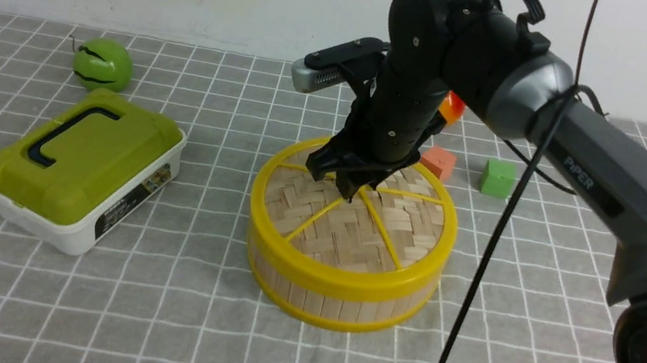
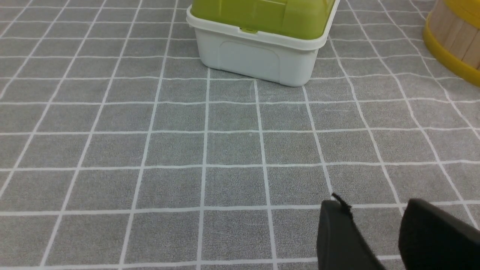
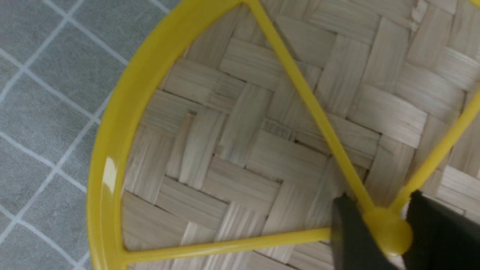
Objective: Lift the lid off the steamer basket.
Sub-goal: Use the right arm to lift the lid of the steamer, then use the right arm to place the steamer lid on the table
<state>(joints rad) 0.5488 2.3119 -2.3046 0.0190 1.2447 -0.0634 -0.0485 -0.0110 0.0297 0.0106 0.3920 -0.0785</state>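
In the front view, the lid (image 1: pixel 343 262) sits on the steamer basket (image 1: pixel 335 305), covering its inside. The right gripper (image 1: pixel 344 178) is at the lid's centre; "PiPER" is printed on its arm (image 1: pixel 587 176). A green-topped white box (image 1: pixel 82 167) bears a dark label (image 1: pixel 129 205), its writing too small to read.

In the left wrist view, the left gripper's fingers (image 2: pixel 337 228) stand apart, with nothing between them.

In the right wrist view, the right fingers (image 3: pixel 352 232) straddle the yellow knob (image 3: pixel 392 232); whether they grip it I cannot tell.
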